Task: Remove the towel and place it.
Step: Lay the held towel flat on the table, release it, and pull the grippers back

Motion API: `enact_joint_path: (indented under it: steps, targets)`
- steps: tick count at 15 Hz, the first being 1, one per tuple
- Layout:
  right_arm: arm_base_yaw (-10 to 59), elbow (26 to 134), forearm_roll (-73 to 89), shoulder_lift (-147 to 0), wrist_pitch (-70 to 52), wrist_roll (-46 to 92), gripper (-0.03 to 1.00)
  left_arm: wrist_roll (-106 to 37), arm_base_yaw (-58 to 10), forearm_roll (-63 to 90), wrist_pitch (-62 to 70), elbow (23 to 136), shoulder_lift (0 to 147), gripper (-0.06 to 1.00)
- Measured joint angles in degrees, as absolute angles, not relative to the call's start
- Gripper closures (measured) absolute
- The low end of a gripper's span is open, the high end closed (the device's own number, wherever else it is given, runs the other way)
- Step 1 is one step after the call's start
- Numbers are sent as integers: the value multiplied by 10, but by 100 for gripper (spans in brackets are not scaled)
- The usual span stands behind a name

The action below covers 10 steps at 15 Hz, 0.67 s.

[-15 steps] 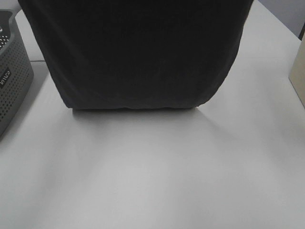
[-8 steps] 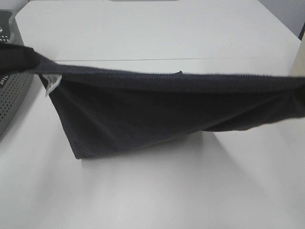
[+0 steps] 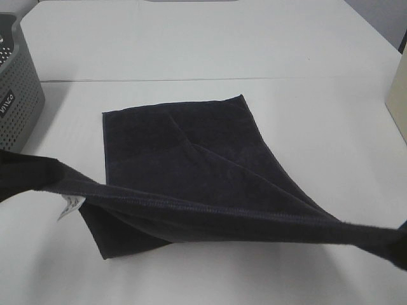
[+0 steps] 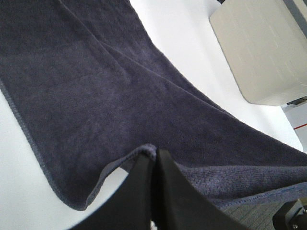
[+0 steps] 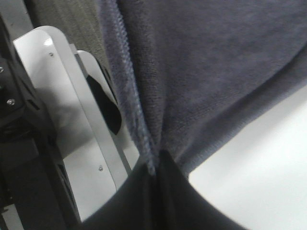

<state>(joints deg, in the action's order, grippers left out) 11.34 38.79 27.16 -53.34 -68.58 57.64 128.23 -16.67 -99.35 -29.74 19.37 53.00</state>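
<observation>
**Soft towel, pinched at two near corners**

High view: one towel (image 3: 184, 152), dark and limp. Its far part lies flat on the white surface (image 3: 191, 51). Its near hem is raised and stretched as a band across the frame, with a slack fold running back to the flat part. A white label (image 3: 68, 206) hangs from the hem near the left end. One grey basket (image 3: 16, 89) stands at the left, apart from the cloth, and one pale box (image 3: 397, 95) sits at the right edge. Neither tool can be made out clearly here.

Left wrist view: the left tool (image 4: 154, 154) is clenched on a towel corner, with its jaws meeting over the hem. The cloth fans away from the pinch and sags.

Right wrist view: the right tool (image 5: 156, 160) likewise grasps the towel at its stitched hem, and the terry gathers into the pinch.

Judgement: the towel looks light, soft and not fragile. It will drape and fold wherever it is unsupported, so one grip would let it bunch. The hemmed corners look like the firmest hold, and two spread corners should keep it flat. Terry pile should resist slipping.

Count: one towel, one basket, one box, two tools.
</observation>
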Motion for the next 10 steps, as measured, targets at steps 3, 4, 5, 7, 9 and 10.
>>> enact_joint_path:
  steps: [3, 4, 5, 7, 9, 10]
  targets:
    - [111, 315, 324, -531, -694, 704, 96, 1282, -164, -995, -345, 172, 530, 94]
    - [111, 297, 344, -531, -694, 736, 96, 1282, -164, -995, -363, 164, 530, 94]
    - [111, 263, 379, -531, -694, 791, 96, 1282, -164, -996, -385, 144, 530, 94]
    - [111, 248, 381, -531, -694, 822, 96, 1282, -174, -998, -387, 137, 530, 94]
    - [111, 240, 387, -531, -694, 834, 96, 1285, -234, -1000, -391, 126, 530, 94]
    - [111, 238, 397, -531, -694, 839, 96, 1299, -294, -1000, -384, 120, 530, 94]
